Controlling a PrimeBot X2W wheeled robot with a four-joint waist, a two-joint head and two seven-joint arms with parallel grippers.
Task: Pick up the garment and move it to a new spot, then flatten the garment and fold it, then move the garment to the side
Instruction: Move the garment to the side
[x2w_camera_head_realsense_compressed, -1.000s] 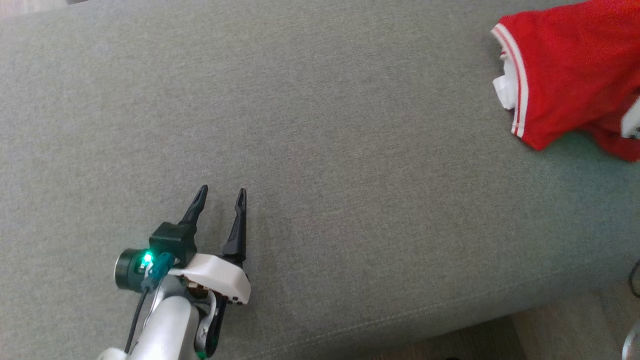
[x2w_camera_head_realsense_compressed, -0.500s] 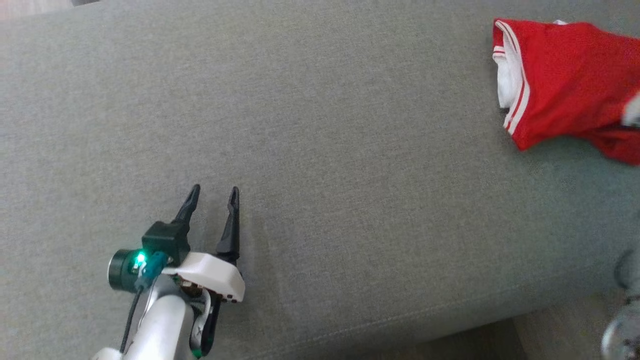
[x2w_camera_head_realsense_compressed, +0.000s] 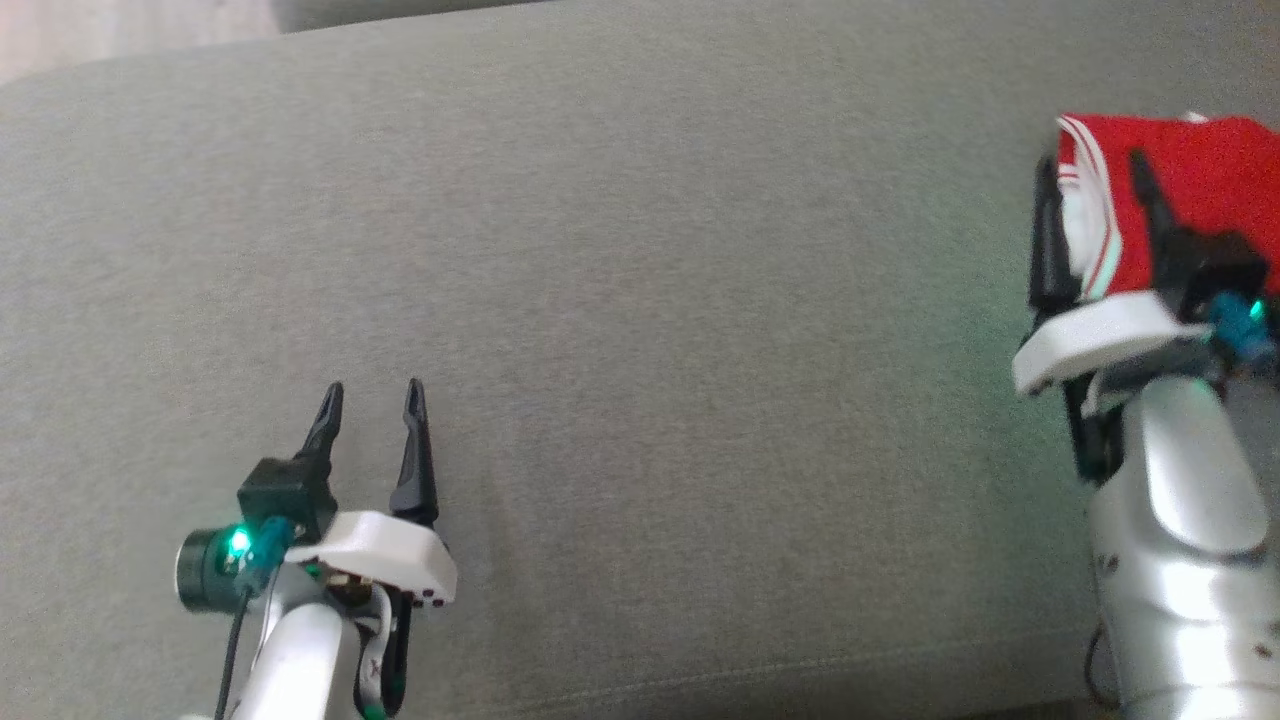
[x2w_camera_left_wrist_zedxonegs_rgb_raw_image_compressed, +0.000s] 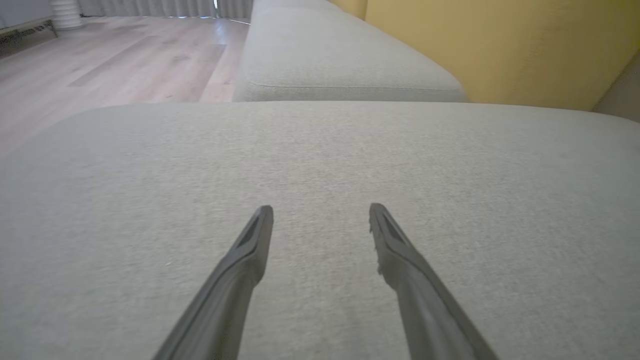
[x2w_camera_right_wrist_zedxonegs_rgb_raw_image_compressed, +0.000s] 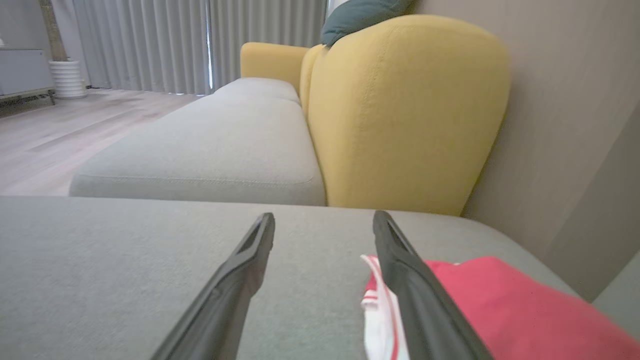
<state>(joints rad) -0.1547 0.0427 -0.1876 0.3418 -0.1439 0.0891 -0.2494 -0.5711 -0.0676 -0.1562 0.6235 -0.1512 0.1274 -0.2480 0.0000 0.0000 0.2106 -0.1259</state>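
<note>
The garment is red with white striped trim and lies bunched on the grey sofa cushion at the far right of the head view. My right gripper is open at the garment's left edge, and the striped hem shows between its fingers there. In the right wrist view the right gripper has the striped hem between its fingers, against the right finger, and the rest of the garment lies just right of the right finger. My left gripper is open at the lower left, low over bare cushion, with nothing in the left gripper.
A second grey seat cushion adjoins this one, with the yellow backrest behind it. Wooden floor lies off the sofa's open side. The cushion's front seam runs along the bottom of the head view.
The head view has shifted. My right arm and its open gripper have come into view at the garment's left edge. The left gripper stays open.
</note>
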